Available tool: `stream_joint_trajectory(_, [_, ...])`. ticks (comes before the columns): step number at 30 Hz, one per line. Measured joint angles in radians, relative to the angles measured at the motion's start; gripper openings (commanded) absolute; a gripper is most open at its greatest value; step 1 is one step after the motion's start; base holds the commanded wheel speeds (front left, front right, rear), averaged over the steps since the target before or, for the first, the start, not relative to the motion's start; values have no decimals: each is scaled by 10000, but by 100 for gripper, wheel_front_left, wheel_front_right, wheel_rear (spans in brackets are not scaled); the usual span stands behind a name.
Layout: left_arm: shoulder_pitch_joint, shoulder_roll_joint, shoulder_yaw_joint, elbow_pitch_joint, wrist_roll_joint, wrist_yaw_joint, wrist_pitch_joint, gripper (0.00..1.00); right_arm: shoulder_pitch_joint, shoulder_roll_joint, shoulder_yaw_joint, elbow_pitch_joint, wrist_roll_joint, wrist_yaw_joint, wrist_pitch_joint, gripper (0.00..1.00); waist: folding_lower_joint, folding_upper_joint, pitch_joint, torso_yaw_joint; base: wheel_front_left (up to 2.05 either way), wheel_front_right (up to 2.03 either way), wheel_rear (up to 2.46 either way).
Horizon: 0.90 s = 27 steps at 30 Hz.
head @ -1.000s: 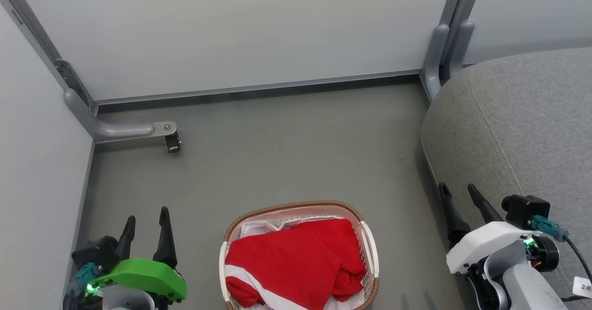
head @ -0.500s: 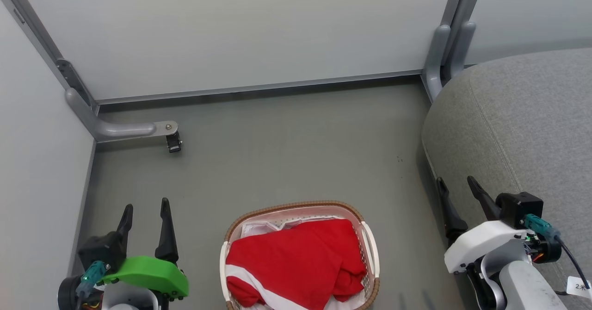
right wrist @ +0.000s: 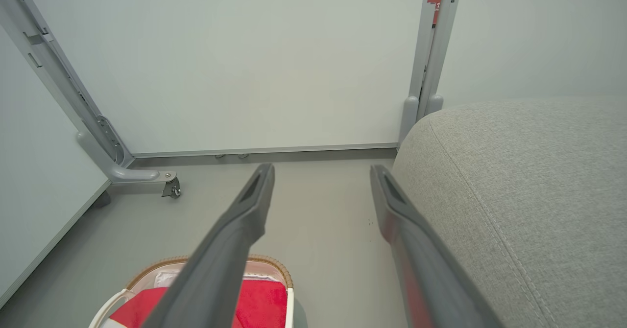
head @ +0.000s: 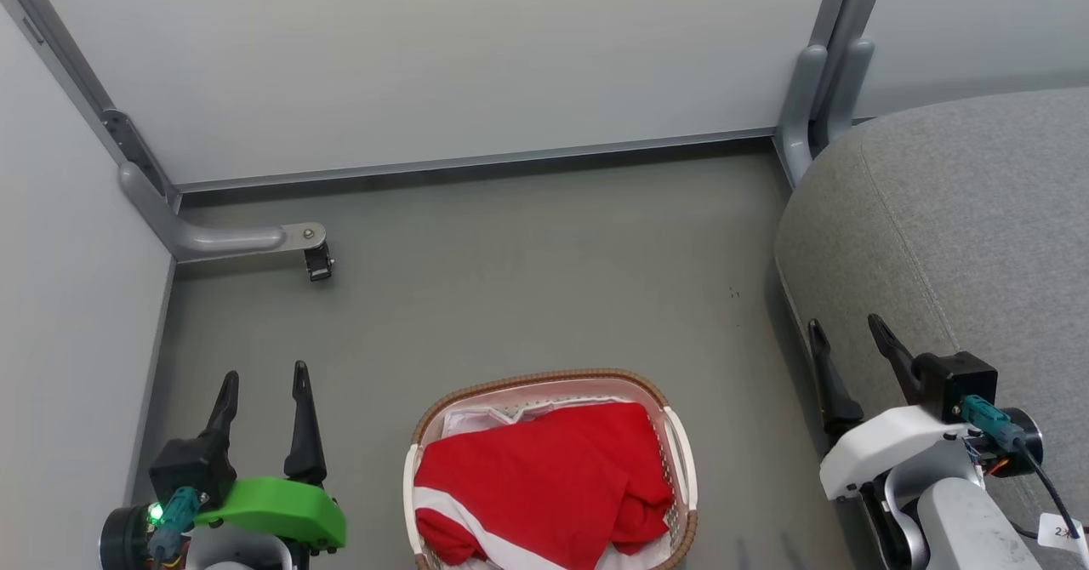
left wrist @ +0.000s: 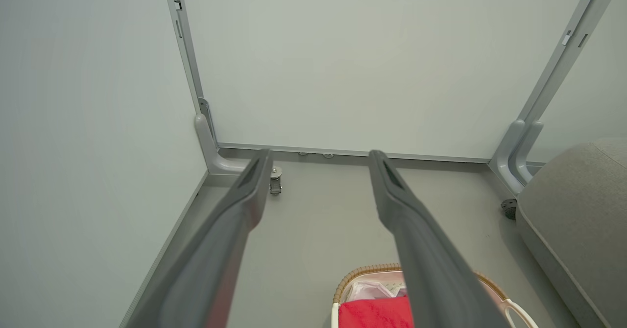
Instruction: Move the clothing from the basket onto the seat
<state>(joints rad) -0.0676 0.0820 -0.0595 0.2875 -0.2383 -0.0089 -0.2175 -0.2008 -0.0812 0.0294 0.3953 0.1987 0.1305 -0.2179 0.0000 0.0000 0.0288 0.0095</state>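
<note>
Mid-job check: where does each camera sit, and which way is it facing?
Head view: on the head, facing forward and down at the basket, clothing and seat; left gripper and right gripper open at the lower corners.
Left wrist view: left wrist, facing the wall corner along its own fingers.
Right wrist view: right wrist, facing the wall along its fingers.
Shared: basket, clothing and seat in all three.

Head looks down; wrists face forward; all share basket [head: 544, 376].

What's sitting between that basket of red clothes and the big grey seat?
Nothing lies there: the head view shows a bare strip of grey floor between the basket and the seat.
</note>
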Motion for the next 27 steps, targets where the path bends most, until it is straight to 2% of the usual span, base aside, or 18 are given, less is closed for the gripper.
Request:
stream_joint_trajectory(15, [220, -268, 268, 249, 1158, -359, -299, 100, -53, 128, -36, 117, -1152, 4, -293, 100, 0, 0, 172, -42, 0, 0, 0])
stream_joint_trajectory(24, [-308, -307, -387, 1058, 1536, -769, -451, 100, -739, 65, 244, -123, -1778, 6, -439, 100, 0, 0, 1007, -110, 0, 0, 0])
stream_joint_trajectory(27, [-649, -314, -731, 1427, 1333, -876, -464, 100, -1095, 73, 382, -295, -1795, 6, -441, 100, 0, 0, 1459, -169, 0, 0, 0])
